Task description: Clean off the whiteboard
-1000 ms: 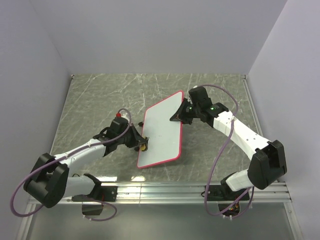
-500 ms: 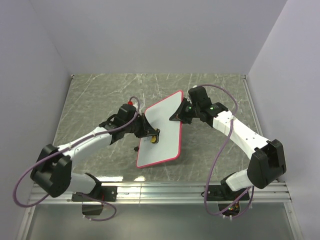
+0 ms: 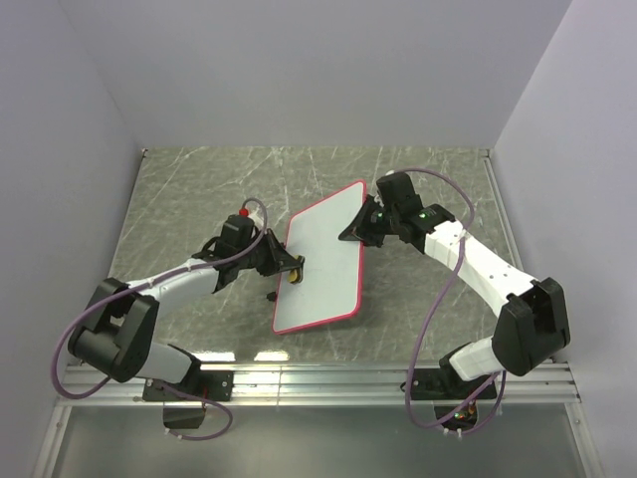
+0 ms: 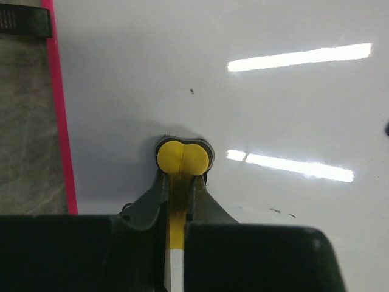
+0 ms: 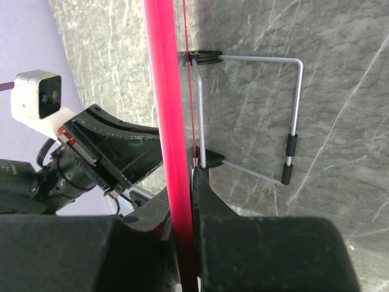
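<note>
Whiteboard (image 3: pixel 323 264) sits mid-tabletop (image 3: pixel 189 189), long side running from the near edge toward the far right, pink rim (image 4: pixel 58 115) all round. Left gripper (image 3: pixel 291 273) fingers (image 4: pixel 152 198) are pinched on a yellow eraser (image 4: pixel 183 157), whose head presses on the white face just inside the board's left edge. A few dark specks (image 4: pixel 192 91) are on the surface. Right gripper (image 3: pixel 360 227) is clamped on the rim at the board's far right edge. A wire stand (image 5: pixel 293 115) folds out behind the board. The board is tipped, not flat.
</note>
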Action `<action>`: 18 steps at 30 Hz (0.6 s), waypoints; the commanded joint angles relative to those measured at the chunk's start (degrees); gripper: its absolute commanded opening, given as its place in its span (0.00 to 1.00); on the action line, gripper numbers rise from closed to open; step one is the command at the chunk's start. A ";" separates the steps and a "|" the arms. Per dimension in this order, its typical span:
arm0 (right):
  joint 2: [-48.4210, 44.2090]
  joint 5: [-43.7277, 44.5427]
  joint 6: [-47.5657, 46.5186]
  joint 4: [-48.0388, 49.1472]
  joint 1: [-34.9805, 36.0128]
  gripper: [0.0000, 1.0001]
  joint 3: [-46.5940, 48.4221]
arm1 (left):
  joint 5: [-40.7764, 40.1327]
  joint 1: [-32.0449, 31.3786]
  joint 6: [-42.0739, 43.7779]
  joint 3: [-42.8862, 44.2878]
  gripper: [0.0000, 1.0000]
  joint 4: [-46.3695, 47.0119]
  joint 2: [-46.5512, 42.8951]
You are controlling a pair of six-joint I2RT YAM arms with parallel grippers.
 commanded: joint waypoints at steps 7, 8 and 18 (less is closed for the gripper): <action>0.75 6.32 -0.69 0.19 1.55 0.00 -2.52 | -1.12 -1.19 4.93 -9.54 0.01 -9.67 2.66; 0.58 6.23 -0.68 0.37 1.55 0.00 -2.69 | -1.03 -1.19 5.19 -9.46 0.00 -9.93 2.83; 0.49 5.27 0.81 3.44 1.55 0.00 -4.72 | 0.99 -1.62 5.63 1.86 0.00 -16.87 1.61</action>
